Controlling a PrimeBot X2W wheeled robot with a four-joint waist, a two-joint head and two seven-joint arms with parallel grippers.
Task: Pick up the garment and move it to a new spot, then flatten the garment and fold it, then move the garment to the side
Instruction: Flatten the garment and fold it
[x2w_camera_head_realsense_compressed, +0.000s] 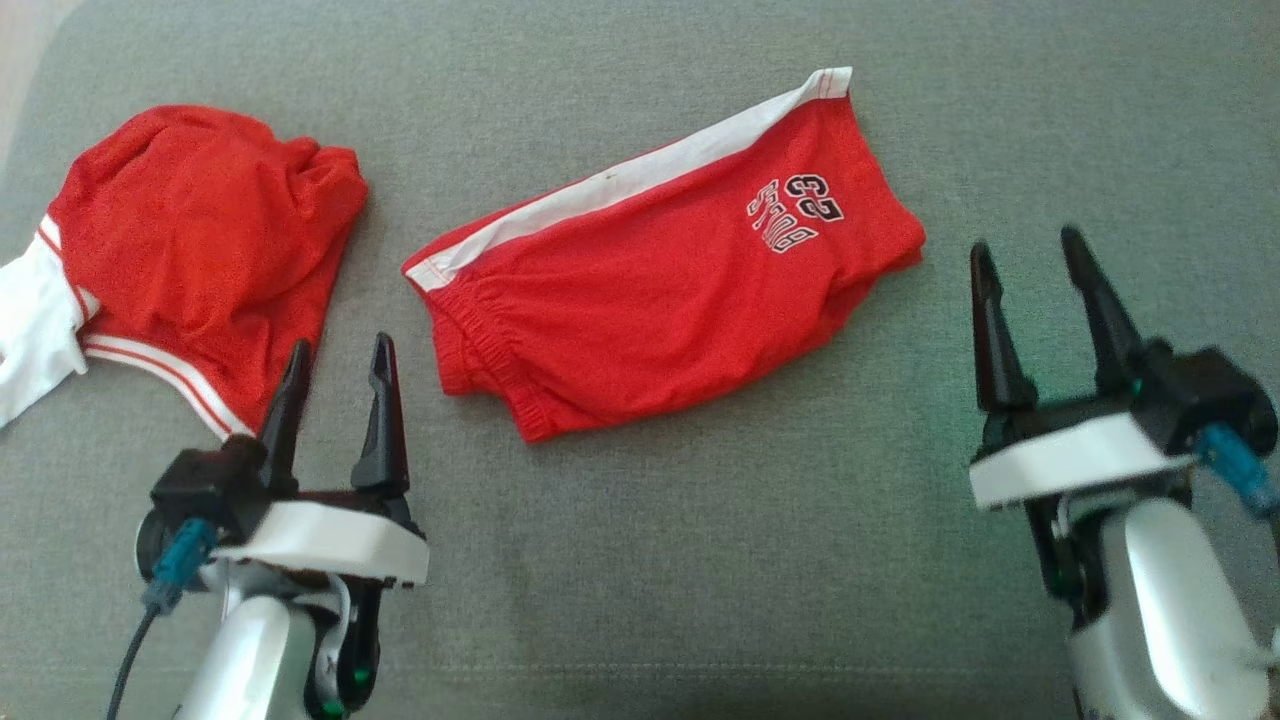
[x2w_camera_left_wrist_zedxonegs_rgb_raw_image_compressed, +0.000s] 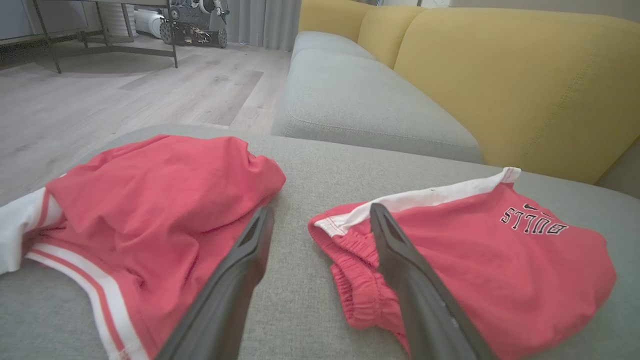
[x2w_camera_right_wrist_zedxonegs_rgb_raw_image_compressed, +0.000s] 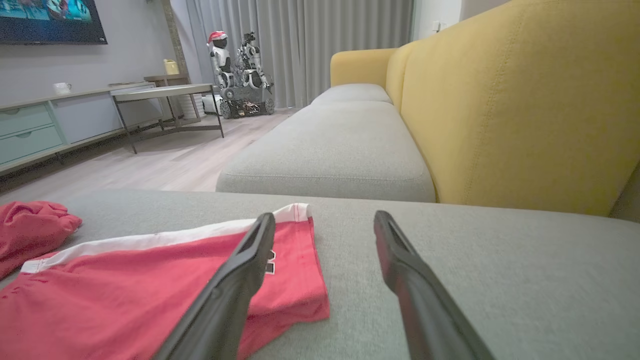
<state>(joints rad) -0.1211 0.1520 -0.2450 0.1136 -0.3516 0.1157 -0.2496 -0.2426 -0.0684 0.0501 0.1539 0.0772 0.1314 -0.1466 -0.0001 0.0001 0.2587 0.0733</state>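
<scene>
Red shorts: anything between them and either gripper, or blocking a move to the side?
Nothing visible stands between the red shorts and the left gripper or right gripper, both open; there is just grey cushion. Sideways, another red garment lies on the robot's left, apart from the shorts. To the right, only cushion shows.

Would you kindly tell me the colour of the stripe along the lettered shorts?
The stripe is white, against the red shorts; the head view shows it best.

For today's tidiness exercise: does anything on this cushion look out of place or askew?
The left red garment lies bunched and wrinkled; the folded shorts lie slanted across the grey cushion.
</scene>
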